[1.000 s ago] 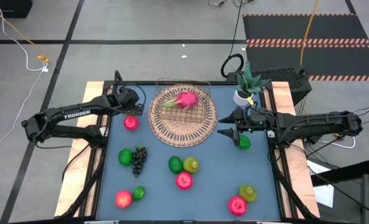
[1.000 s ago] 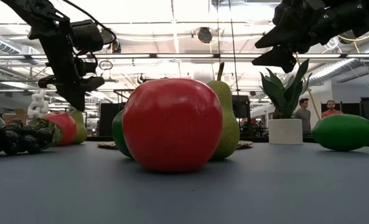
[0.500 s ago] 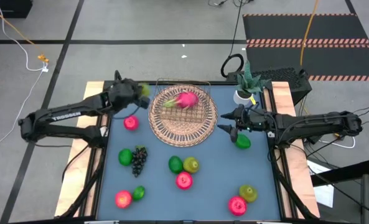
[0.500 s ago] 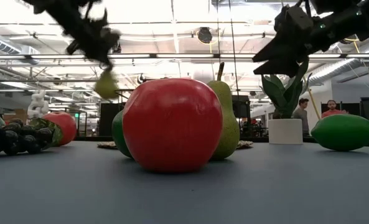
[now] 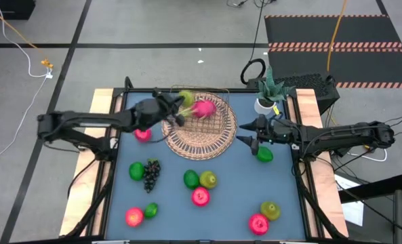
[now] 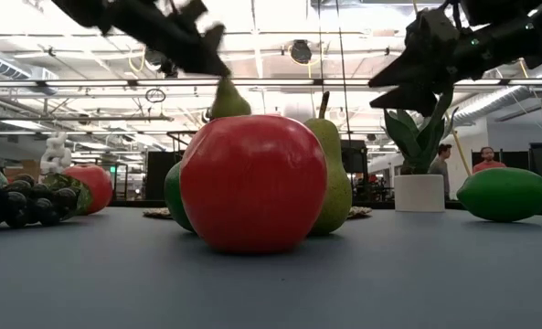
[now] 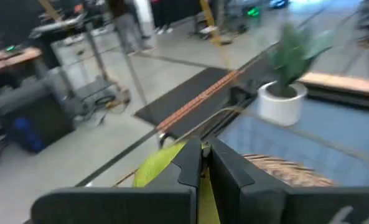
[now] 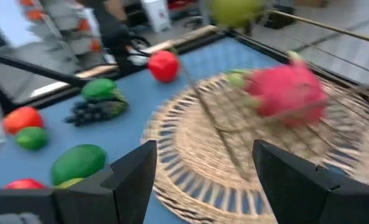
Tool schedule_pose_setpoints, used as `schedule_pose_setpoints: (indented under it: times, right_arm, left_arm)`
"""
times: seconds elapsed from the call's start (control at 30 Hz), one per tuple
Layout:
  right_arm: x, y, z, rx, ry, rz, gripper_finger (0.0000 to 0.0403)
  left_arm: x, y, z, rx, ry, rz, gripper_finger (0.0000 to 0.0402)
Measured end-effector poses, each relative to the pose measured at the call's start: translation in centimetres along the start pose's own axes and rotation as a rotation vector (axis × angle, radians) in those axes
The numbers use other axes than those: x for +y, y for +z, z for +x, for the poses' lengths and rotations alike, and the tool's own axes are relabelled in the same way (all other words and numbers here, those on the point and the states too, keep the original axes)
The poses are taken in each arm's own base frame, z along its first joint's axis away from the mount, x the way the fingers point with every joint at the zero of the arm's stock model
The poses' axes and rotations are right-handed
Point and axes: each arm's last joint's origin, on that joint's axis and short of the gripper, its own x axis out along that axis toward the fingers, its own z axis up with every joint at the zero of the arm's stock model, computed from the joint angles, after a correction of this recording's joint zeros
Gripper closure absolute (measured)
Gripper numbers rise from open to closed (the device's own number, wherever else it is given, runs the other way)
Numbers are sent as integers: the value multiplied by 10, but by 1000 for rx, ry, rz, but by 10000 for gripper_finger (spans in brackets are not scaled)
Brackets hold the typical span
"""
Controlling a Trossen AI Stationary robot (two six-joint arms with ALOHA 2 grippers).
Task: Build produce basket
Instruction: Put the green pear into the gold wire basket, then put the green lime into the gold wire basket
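Observation:
The tan wicker basket (image 5: 199,132) sits at the table's far middle with a pink dragon fruit (image 5: 203,108) in its well. My left gripper (image 5: 178,104) hovers above the basket's far left rim, shut on a green pear (image 5: 186,97). In the low view the pear (image 6: 227,100) hangs under that gripper (image 6: 211,59). My right gripper (image 5: 244,133) stands open just right of the basket, with nothing between its fingers. More produce lies across the blue table (image 5: 228,203). My left gripper pinches the pear at its narrow top end (image 6: 222,82) between its two nearly closed fingers (image 7: 190,163). The fingers come almost level from the table's left. The pear hangs below them, its broad end down, lifted clear over the basket's rim.
On the table lie a red apple (image 5: 142,133), a lime (image 5: 136,169), dark grapes (image 5: 151,173), a lime and pear pair (image 5: 199,179), more apples (image 5: 200,196), and a lime (image 5: 265,154) under my right arm. A potted plant (image 5: 265,102) stands at the far right.
My left gripper has swung from the table's far left toward the basket and risen, tipping from pointing down to nearly level. The pear has gone with it, lifted clear and now hanging over the basket's far left rim.

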Motion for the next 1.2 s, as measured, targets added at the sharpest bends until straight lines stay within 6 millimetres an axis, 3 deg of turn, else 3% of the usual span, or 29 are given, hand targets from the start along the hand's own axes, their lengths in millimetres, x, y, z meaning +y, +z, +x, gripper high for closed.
schedule_pose_setpoints:
  times: [0.17, 0.3, 0.47, 0.7, 0.83, 0.97, 1.1, 1.2]
  right_arm:
    - [7, 6, -1, -29, 193, -56, 145]
    - [8, 5, -1, -8, 227, -62, 145]
    - [8, 3, -1, 7, 223, -72, 145]
    - [13, 6, -2, -11, 373, -149, 145]
    - [17, 7, -2, -9, 519, -142, 145]
    - [15, 3, -1, 66, 480, -43, 145]
    - [20, 1, -8, 244, 473, -28, 145]
    - [24, 8, -17, 381, 319, -60, 145]
  left_arm:
    - [18, -26, 34, 90, 108, -92, 378]
    - [31, -34, 40, 146, 131, -192, 354]
    - [34, -35, 42, 164, 37, -247, 290]
    - [27, -27, 36, 126, -72, -194, 206]
    - [14, -10, 28, 9, -291, -186, 183]
    - [-3, 3, 19, -129, -490, -110, 177]
    - [-14, 5, 13, -170, -535, -17, 178]
    - [-19, 4, 11, -166, -552, 13, 178]
